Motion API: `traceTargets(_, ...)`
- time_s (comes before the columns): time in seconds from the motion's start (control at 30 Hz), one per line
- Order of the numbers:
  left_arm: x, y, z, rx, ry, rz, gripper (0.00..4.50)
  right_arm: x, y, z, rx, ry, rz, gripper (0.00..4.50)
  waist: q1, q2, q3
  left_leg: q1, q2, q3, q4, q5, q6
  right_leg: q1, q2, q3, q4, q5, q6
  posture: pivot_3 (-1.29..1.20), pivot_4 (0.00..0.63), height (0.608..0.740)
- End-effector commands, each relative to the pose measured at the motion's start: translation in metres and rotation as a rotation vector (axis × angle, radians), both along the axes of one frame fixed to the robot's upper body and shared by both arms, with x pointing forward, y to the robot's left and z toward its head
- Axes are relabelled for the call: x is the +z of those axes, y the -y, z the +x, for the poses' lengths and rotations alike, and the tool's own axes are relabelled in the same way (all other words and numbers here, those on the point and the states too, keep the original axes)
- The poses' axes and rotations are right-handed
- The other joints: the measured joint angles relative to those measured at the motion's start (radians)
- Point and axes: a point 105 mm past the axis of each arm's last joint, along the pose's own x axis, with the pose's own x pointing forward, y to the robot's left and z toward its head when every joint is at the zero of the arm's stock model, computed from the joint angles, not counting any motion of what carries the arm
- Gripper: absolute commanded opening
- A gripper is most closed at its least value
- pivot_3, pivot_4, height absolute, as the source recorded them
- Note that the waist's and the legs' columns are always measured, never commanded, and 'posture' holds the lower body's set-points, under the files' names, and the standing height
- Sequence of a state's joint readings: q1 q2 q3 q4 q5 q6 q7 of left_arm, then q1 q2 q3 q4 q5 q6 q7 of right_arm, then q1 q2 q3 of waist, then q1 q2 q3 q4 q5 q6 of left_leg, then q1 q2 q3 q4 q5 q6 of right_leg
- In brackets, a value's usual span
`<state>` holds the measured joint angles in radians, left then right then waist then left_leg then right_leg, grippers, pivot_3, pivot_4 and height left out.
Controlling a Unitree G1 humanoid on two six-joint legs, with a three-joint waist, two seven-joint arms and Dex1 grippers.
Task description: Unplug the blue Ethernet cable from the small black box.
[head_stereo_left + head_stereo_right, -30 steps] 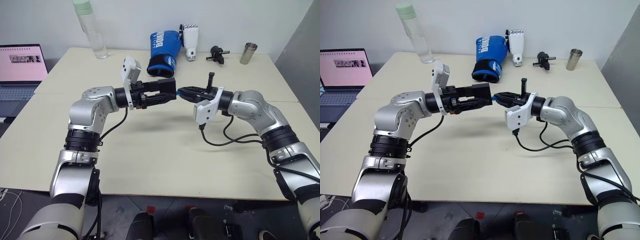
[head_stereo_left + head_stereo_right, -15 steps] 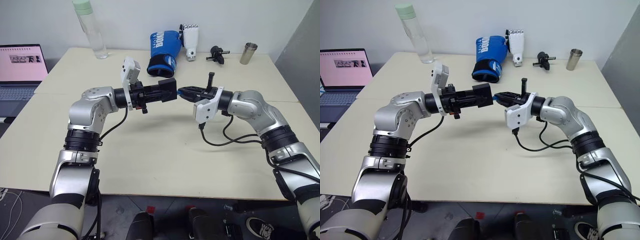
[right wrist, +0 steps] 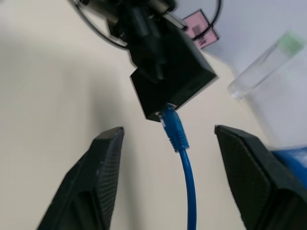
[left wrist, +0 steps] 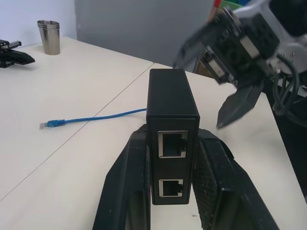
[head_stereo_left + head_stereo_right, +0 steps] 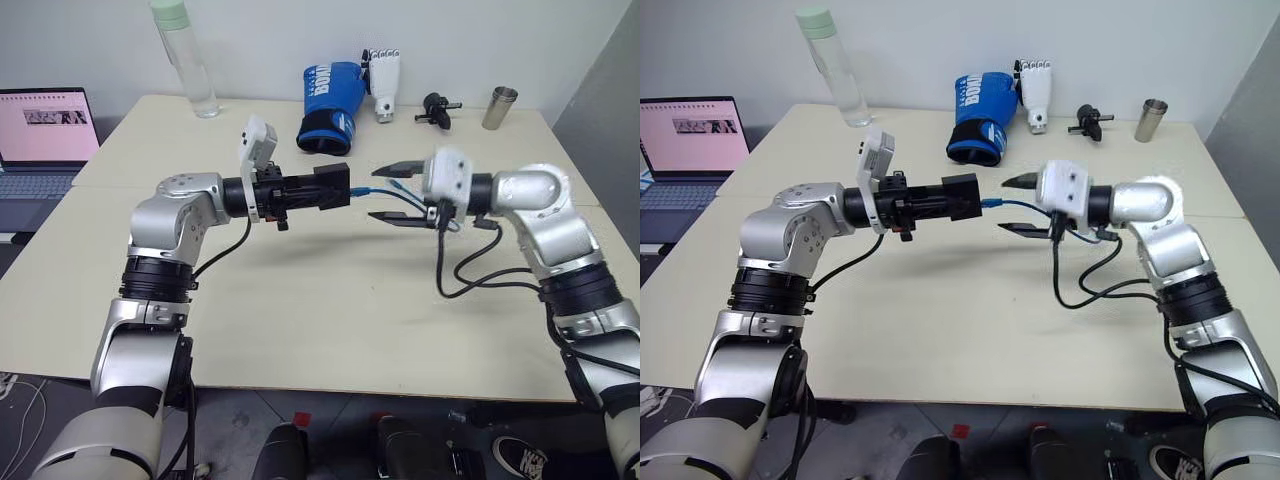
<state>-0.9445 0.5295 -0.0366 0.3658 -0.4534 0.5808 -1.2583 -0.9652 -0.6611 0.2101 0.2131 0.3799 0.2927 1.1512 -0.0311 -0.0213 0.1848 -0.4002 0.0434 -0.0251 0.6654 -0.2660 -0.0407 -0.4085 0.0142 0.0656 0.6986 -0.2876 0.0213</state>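
Right wrist view: cable plugged into the held box.
The left gripper [image 4: 172,191] clamps the small black box [image 5: 331,187] above the table [image 5: 300,300]. The blue Ethernet cable [image 3: 184,158] runs from its far edge between the right gripper's [image 5: 395,192] widely spread fingers, which hold nothing.

Premises: office-type test room. Evidence: pale worktable [image 5: 300,300], open laptop [image 5: 40,130] at nine o'clock, plain white wall, assorted test items at twelve o'clock.
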Motion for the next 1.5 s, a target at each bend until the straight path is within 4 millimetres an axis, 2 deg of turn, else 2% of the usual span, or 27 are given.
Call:
traceTargets(0.03,0.02,0.006,-0.008,-0.068,0.058,-0.007,0.8,0.024,0.009,-0.009,0.036,-0.217,0.098,4.17,0.0,0.0,0.0,0.0,0.0,0.0,0.0,0.0,0.0,0.0,0.0,0.0,0.0,0.0,0.0,0.0,0.15,0.74)
traceTargets(0.1,0.023,0.008,-0.009,-0.084,0.066,-0.013,0.8,0.024,0.007,-0.014,0.061,-0.318,0.115,4.47,0.0,0.0,0.0,0.0,-0.001,0.0,0.0,0.0,0.001,0.0,0.001,-0.001,-0.001,0.0,0.0,0.0,0.15,0.74)
traceTargets(0.2,0.027,0.009,-0.009,-0.098,0.074,-0.02,0.8,0.022,-0.002,-0.016,0.076,-0.391,0.129,4.47,-0.001,0.0,0.0,0.0,-0.001,0.0,0.0,-0.001,0.001,0.0,0.001,0.0,-0.001,0.0,0.0,0.0,0.15,0.74)
traceTargets(0.4,0.032,0.012,-0.012,-0.124,0.083,-0.025,0.8,0.014,-0.017,-0.01,0.083,-0.407,0.131,4.47,-0.002,0.0,0.0,-0.001,-0.001,0.0,0.0,-0.001,0.001,-0.001,0.001,0.0,0.0,0.0,0.0,0.0,0.15,0.74)
traceTargets(0.77,0.03,0.009,-0.015,-0.127,0.079,-0.016,0.8,0.007,-0.021,-0.006,0.095,-0.403,0.117,4.47,-0.002,0.0,0.0,-0.001,-0.001,0.0,0.0,-0.001,0.001,-0.001,0.001,0.0,0.0,0.0,0.0,0.0,0.15,0.74)
traceTargets(0.87,0.03,0.009,-0.015,-0.125,0.083,-0.015,0.8,0.005,-0.02,-0.004,0.093,-0.404,0.116,4.02,-0.001,0.0,0.0,-0.001,-0.001,0.0,0.0,-0.001,0.001,-0.001,0.001,0.0,0.0,0.0,0.0,0.0,0.15,0.74)
traceTargets(1.1,0.031,0.01,-0.016,-0.129,0.085,-0.016,0.8,0.002,-0.018,0.0,0.091,-0.401,0.105,2.16,-0.001,0.0,0.0,-0.001,-0.001,0.0,0.0,-0.001,0.001,-0.001,0.001,0.0,0.0,0.0,0.0,0.0,0.15,0.74)
traceTargets(1.2,0.032,0.011,-0.016,-0.132,0.087,-0.017,0.8,0.002,-0.018,0.001,0.092,-0.401,0.107,1.7,-0.001,0.0,0.0,-0.001,-0.001,0.0,0.0,-0.001,0.001,-0.001,0.001,0.0,0.0,0.0,0.0,0.0,0.15,0.74)
traceTargets(1.4,0.03,0.011,-0.016,-0.132,0.087,-0.012,0.8,0.002,-0.019,0.001,0.098,-0.404,0.102,0.31,-0.002,0.0,0.0,-0.001,-0.001,0.0,0.0,-0.001,0.001,-0.001,0.001,0.0,0.0,0.0,0.0,0.0,0.15,0.74)
traceTargets(1.5,0.03,0.011,-0.016,-0.133,0.086,-0.01,0.8,0.003,-0.019,0.001,0.104,-0.408,0.099,0.01,-0.002,0.0,0.0,-0.001,-0.001,0.0,-0.001,-0.001,0.001,-0.001,0.001,0.0,0.0,0.0,0.0,0.0,0.15,0.74)
